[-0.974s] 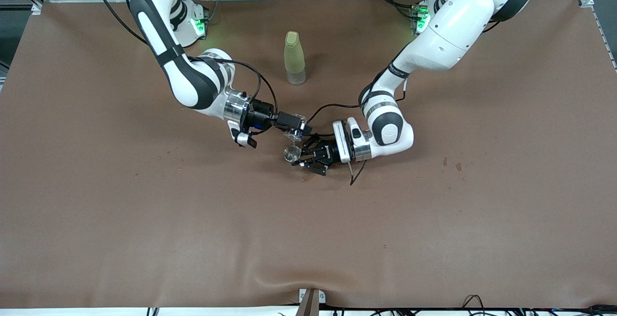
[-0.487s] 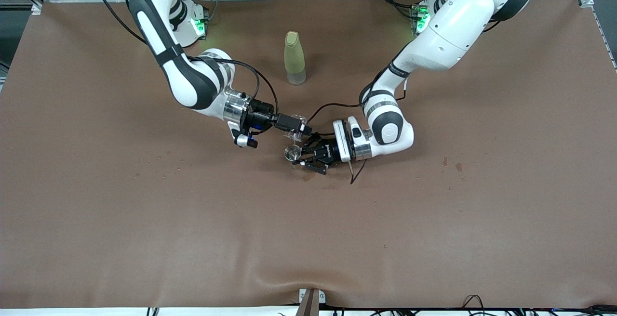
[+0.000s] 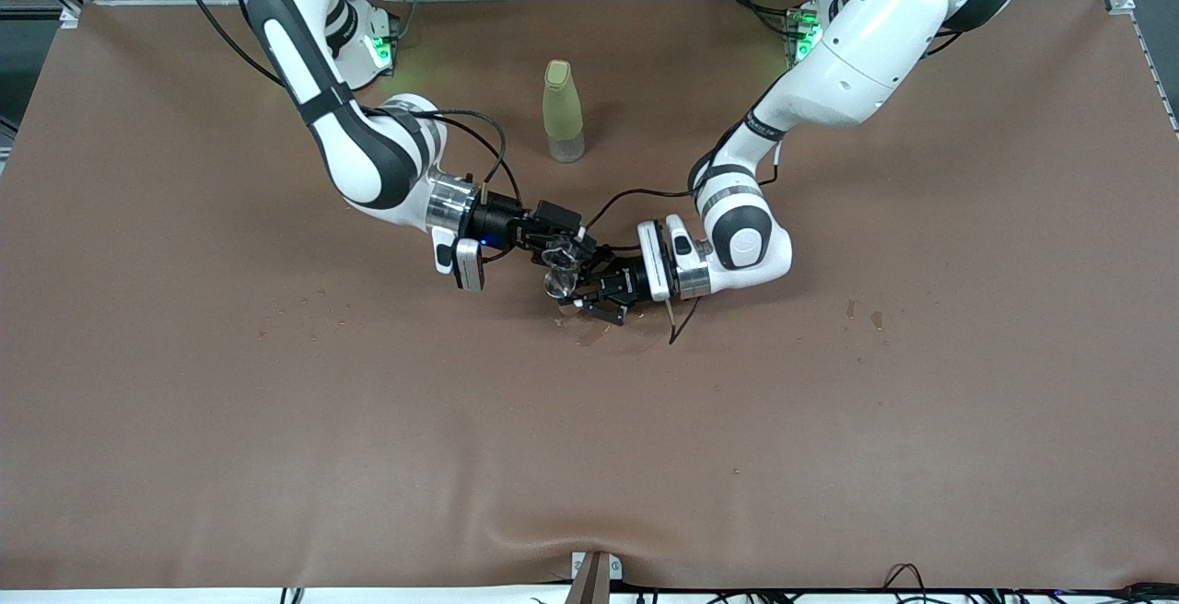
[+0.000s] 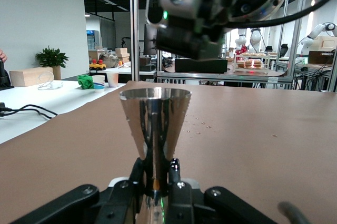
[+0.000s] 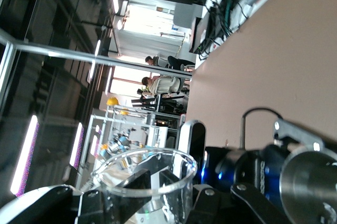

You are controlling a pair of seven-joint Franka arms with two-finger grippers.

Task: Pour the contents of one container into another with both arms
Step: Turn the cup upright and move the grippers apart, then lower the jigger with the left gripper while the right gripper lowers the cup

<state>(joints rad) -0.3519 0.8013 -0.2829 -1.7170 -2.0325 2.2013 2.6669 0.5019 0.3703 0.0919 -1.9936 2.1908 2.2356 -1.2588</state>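
Now: left gripper (image 3: 582, 293) pinches the stemmed cup (image 4: 154, 124) upright; right gripper (image 3: 559, 249) clamps the tumbler (image 5: 143, 182) tipped above, rims clearly apart.

in the front view the stemmed cup (image 3: 559, 285) and the glass tumbler (image 3: 556, 257) are seen only as small pale glints where the two tools meet, and their outlines cannot be told apart there. the left tool (image 3: 589, 294) and the right tool (image 3: 564, 249) overlap in that view, so their fingertips are hidden. in the left wrist view the cup's foot is hidden between the left tool's fingers (image 4: 174, 174), and that tool is cut off by the picture's edge. in the right wrist view the tumbler (image 5: 145, 182) is cut off by the edge. whether liquid is held in either vessel cannot be told.
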